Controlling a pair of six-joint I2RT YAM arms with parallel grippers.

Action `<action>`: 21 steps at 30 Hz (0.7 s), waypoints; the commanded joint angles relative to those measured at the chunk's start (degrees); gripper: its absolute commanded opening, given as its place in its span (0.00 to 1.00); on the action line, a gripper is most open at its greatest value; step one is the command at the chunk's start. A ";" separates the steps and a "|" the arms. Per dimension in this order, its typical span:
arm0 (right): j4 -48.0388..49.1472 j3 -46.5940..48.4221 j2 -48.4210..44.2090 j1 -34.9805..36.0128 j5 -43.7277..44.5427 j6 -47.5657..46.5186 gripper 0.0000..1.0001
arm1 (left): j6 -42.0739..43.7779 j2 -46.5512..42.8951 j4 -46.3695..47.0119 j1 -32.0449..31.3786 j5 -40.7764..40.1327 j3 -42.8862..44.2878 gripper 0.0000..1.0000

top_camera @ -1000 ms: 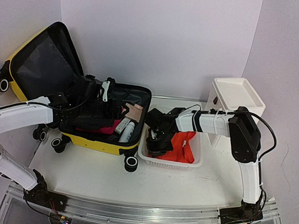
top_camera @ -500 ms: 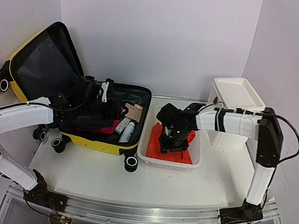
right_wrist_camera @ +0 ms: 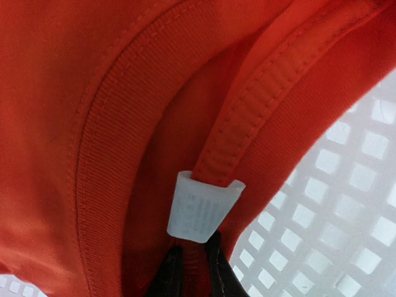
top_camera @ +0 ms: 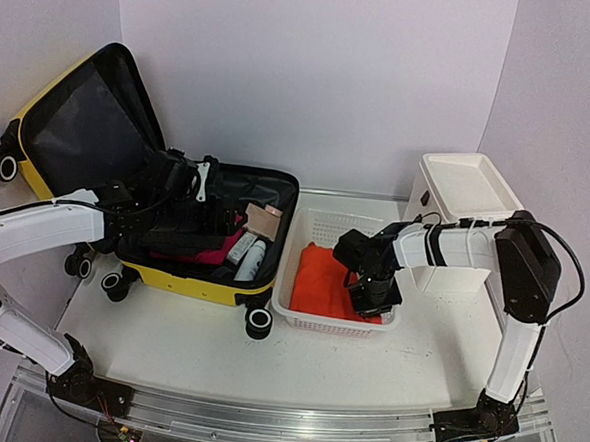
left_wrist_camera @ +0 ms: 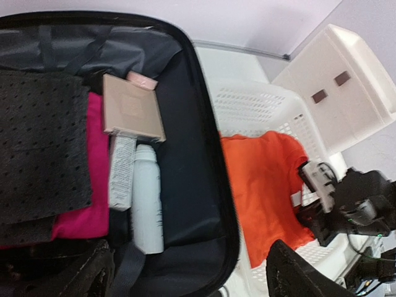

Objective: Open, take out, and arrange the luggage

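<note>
While left gripper [left_wrist_camera: 185, 272] hovers wide and right gripper [right_wrist_camera: 192, 275] pinches shirt [right_wrist_camera: 93, 124], luggage [top_camera: 186, 282] (rigid shell) probably suits rim [left_wrist_camera: 201, 117] hold.

Open luggage [top_camera: 186, 279] beside basket [top_camera: 319, 326] with orange shirt [top_camera: 322, 278]

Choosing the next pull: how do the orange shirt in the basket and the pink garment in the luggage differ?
The orange shirt lies spread in the white basket; the pink garment sits packed in the luggage. The orange shirt shows nearly whole; the pink garment is partly under black mesh fabric. Both are soft clothing.
</note>
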 commanded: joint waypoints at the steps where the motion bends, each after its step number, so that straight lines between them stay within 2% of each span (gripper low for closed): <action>1: -1.19 3.77 -5.07 0.47 3.57 -0.55 0.19 | 3.53 -1.78 -7.43 1.29 -4.96 5.19 0.87; 6: -0.11 7.37 -8.74 0.60 -9.71 -7.46 0.53 | 8.98 2.72 -15.01 3.42 -7.38 10.38 0.92; 8: 1.32 6.82 -10.93 0.55 -10.73 -9.01 0.66 | 7.08 5.48 -18.57 5.67 -7.76 12.67 0.94; 10: 2.54 6.23 -12.46 0.52 -10.63 -10.42 0.75 | 1.69 7.59 -20.73 10.65 -2.29 13.56 0.93; 13: 2.89 6.55 -13.12 0.58 -10.35 -11.84 0.81 | -4.25 10.58 -20.49 16.25 4.64 13.79 0.87; 16: 4.29 6.40 -13.89 0.53 -10.45 -11.87 0.83 | -9.19 13.44 -20.58 17.51 3.23 15.41 0.84; 18: 5.38 6.15 -14.57 0.59 -10.95 -12.02 0.83 | -18.44 14.36 -20.61 18.12 0.61 15.49 0.86; 21: 6.30 5.84 -15.43 0.57 -11.51 -12.40 0.83 | -34.81 15.52 -19.63 19.44 1.83 13.72 0.87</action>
